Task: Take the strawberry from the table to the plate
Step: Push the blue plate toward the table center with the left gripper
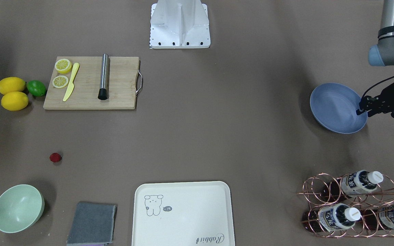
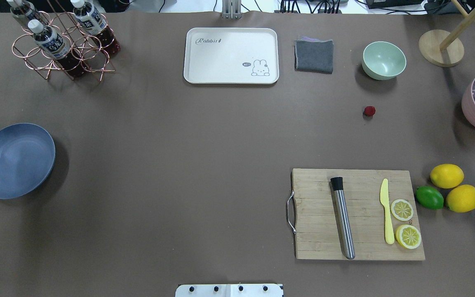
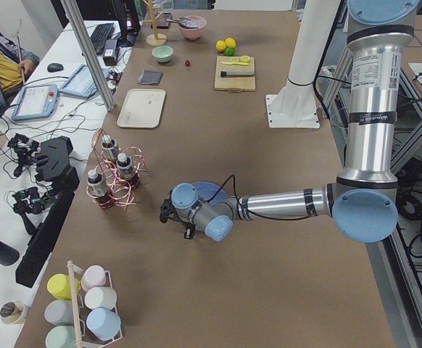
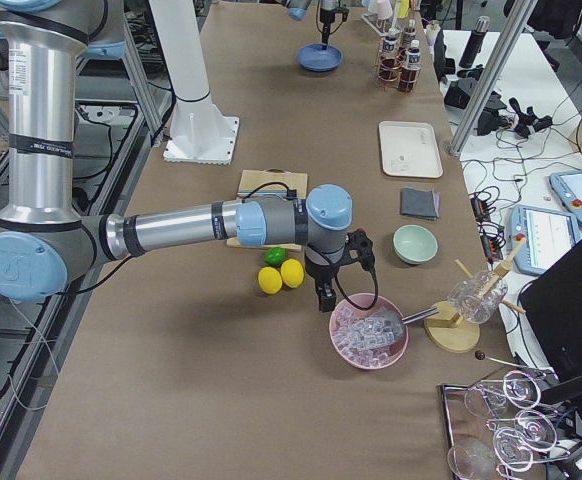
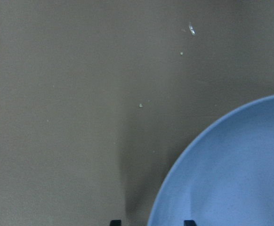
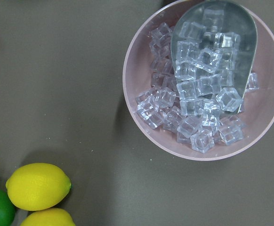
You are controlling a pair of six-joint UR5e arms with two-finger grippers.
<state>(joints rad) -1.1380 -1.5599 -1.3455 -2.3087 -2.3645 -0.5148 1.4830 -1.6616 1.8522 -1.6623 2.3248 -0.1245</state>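
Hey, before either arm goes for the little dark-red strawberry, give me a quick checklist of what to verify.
1. Small dark-red strawberry lies free on the brown table: ok.
2. Round blue-grey plate is empty: ok.
3. Mint-green bowl stands apart from the strawberry: ok.
4. Right gripper is open: ok.
5. Left gripper is clear of the plate: not ok, its half-open jaws hang over the rim.

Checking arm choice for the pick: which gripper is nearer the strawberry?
Right. The right gripper hangs between the lemons and ice bowl, at the end where the strawberry lies; the left gripper is at the plate rim, far end.
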